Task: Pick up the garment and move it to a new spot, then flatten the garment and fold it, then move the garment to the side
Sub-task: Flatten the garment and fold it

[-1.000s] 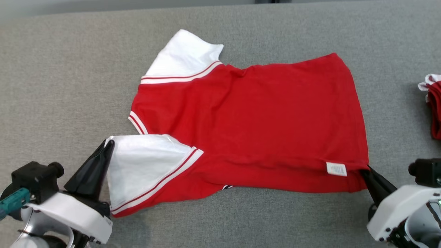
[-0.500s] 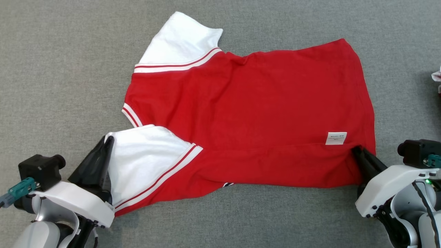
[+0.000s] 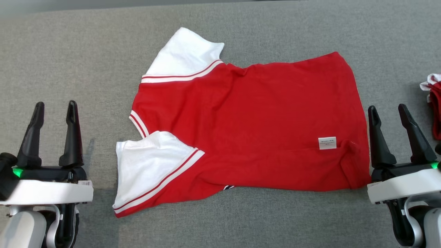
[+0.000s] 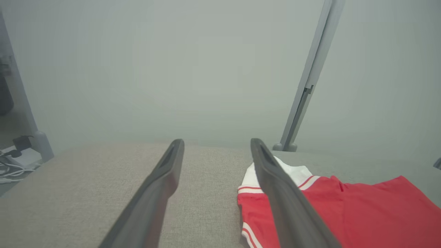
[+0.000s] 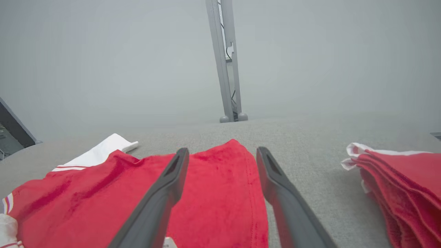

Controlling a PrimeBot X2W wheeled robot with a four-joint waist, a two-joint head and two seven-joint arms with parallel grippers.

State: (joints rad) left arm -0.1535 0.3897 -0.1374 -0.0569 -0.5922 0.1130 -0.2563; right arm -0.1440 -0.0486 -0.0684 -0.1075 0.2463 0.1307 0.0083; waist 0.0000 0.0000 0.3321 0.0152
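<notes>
1. Table (image 3: 69, 51): a grey fabric-covered surface that carries everything below.

2. Shirt (image 3: 248, 124): red with white sleeves, lying at the centre of the table. It is spread nearly flat, with the neck end toward 9 o'clock and the hem toward 3 o'clock. The fabric is puckered near the hem corner at 4 o'clock.

3. Pile of folded red clothes (image 3: 434, 106): at 3 o'clock, apart from the shirt.

4. Left claw (image 3: 55, 104): at 8 o'clock, fingers spread, holding nothing, apart from the shirt.

5. Right claw (image 3: 387, 107): at 4 o'clock, fingers spread, holding nothing, just beside the hem edge.

6. Near sleeve (image 3: 148, 165): at 8 o'clock on the shirt. Far sleeve (image 3: 184, 51): at 11 o'clock.

7. Label (image 3: 327, 143): white, beside the pucker.

Handling (judgement): the shirt is probably light, soft and limp. It should sag and crease when lifted and drag on the rough cloth surface. Pinch both layers at two well-separated edge points, the near sleeve cuff and the near hem corner, and keep the fabric taut between them.
</notes>
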